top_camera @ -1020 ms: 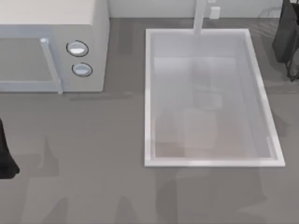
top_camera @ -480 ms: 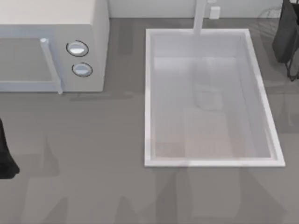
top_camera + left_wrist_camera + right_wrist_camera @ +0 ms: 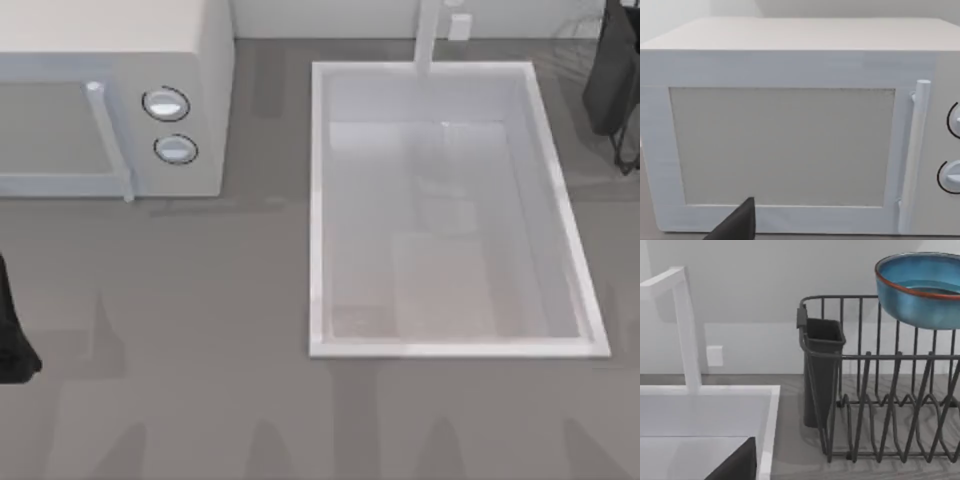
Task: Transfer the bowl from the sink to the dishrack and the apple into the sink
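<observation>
Large white rectangular recessed sink (image 3: 318,200) with raised rim is sitting in the right half of the grey bench (image 3: 200,400), white faucet (image 3: 428,35) at its far edge. White box microwave (image 3: 110,95) with two round knobs (image 3: 166,104) is occupying the bench's far left corner.

Glossy teal-blue round bowl (image 3: 920,287) with thin reddish-brown rim line is showing at the top of the dark wire dishrack (image 3: 880,405) in the right wrist view, above the tines; can't tell whether it's resting on the wires. Rack's dark cutlery cup (image 3: 820,365) is hanging on the end nearest the sink.

Left arm (image 3: 12,330) is sitting at the bench's left edge, its camera facing the microwave door. Right arm (image 3: 615,75) is back from the rack, off the top view's right side, its camera facing the rack. Finger state: can't tell for either gripper.
</observation>
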Robot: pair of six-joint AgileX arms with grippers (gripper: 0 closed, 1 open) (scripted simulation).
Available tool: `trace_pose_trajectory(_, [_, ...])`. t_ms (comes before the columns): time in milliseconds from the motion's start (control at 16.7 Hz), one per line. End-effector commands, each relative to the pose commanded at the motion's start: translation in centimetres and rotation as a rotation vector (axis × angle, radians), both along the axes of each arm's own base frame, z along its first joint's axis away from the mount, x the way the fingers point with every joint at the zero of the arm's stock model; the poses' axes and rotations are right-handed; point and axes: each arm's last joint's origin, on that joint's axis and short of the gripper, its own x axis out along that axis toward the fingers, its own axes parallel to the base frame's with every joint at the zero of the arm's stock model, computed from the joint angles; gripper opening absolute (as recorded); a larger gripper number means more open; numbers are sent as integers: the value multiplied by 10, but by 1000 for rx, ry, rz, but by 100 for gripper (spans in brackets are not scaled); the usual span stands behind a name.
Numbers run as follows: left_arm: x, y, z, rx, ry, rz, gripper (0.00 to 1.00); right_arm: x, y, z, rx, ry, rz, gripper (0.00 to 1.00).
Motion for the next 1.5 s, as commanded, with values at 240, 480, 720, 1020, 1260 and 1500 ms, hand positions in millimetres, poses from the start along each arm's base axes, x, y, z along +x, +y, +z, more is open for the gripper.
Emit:
trace_pose_trajectory(240, [0, 0, 0, 0, 0, 0, 100, -3, 2, -12, -1, -7, 6, 100])
trace_pose_trajectory(480, [0, 0, 0, 0, 0, 0, 100, -3, 2, -12, -1, -7, 6, 100])
trace_pose_trajectory(720, [0, 0, 0, 0, 0, 0, 100, -3, 2, -12, -1, -7, 6, 100])
trace_pose_trajectory(1020, [0, 0, 0, 0, 0, 0, 100, -3, 2, -12, -1, -7, 6, 100])
trace_pose_trajectory(1260, [0, 0, 0, 0, 0, 0, 100, -3, 2, -12, -1, -7, 6, 100])
trace_pose_trajectory(1500, [0, 0, 0, 0, 0, 0, 100, -3, 2, -12, -1, -7, 6, 100])
